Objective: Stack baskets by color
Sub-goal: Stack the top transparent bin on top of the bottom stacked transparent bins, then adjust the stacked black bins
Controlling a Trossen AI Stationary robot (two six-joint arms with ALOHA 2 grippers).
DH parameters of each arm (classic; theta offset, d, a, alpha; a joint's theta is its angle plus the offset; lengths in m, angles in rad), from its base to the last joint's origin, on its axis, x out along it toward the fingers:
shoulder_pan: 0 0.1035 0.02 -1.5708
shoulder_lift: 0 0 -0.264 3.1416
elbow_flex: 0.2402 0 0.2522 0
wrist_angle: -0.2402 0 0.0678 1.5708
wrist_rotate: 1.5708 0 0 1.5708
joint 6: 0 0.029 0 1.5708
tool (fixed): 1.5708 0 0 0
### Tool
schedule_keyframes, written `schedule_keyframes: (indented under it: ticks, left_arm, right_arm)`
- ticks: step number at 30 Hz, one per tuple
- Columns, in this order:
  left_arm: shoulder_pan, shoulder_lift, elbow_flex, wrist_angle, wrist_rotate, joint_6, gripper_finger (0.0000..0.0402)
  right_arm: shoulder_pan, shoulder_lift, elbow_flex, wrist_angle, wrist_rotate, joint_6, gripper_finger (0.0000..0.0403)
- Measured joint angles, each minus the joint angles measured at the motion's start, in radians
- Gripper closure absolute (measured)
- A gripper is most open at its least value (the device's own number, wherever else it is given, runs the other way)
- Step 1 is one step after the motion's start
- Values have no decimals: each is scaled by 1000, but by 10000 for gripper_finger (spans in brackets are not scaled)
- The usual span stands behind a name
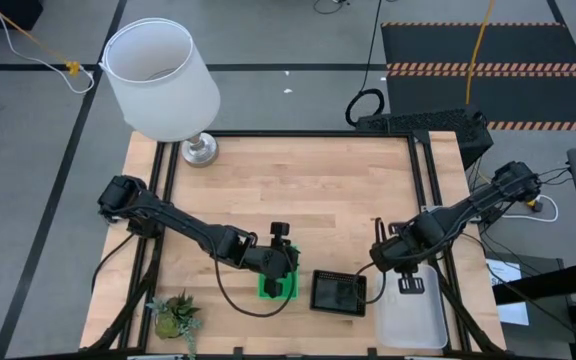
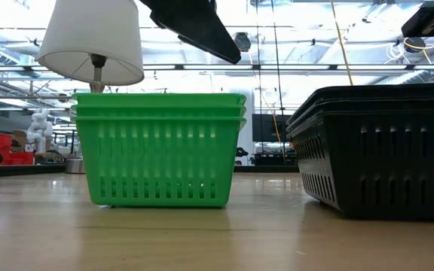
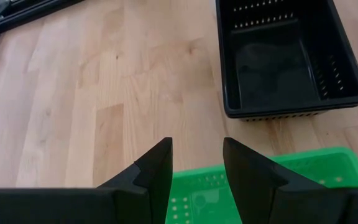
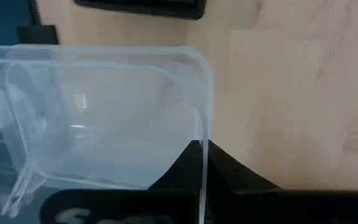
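Observation:
A stack of bright green baskets (image 2: 160,150) stands on the table near its front edge, and black baskets (image 1: 338,292) stand just to its right. My left gripper (image 3: 196,146) hovers open above the green stack (image 1: 278,285), touching nothing. A clear basket (image 1: 411,318) is at the table's front right corner, with my right gripper (image 1: 406,282) shut on its far end. The low view does not show the clear basket. My right gripper pinches the clear basket's far short wall at its rim (image 4: 202,146), one finger inside the basket and one outside. The fingers come from above, pointing steeply down, and lie across the wall. Whether the basket's bottom rests on the table I cannot tell.
A white lampshade (image 1: 160,80) on a metal foot stands at the far left corner. A small green potted plant (image 1: 176,315) sits at the front left. Bare wood (image 1: 308,190) fills the table's middle and far side. Dark rails (image 1: 423,180) run along the table's edges.

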Motion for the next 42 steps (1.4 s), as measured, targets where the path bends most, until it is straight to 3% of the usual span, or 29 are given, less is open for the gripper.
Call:
schedule_keyframes:
  ticks: [14, 27, 34, 42]
  left_arm:
    - [0, 0, 0, 1, 0, 0, 256]
    - [0, 0, 0, -4, 2, 1, 256]
    - [0, 0, 0, -1, 2, 29, 256]
    - [15, 0, 0, 0, 2, 36, 256]
  right_arm:
    - [0, 0, -78, 32, 33, 38, 398]
    - [0, 0, -85, 56, 33, 43, 299]
    - [0, 0, -4, 2, 37, 79, 282]
    - [-22, 0, 34, -123, 271, -33, 282]
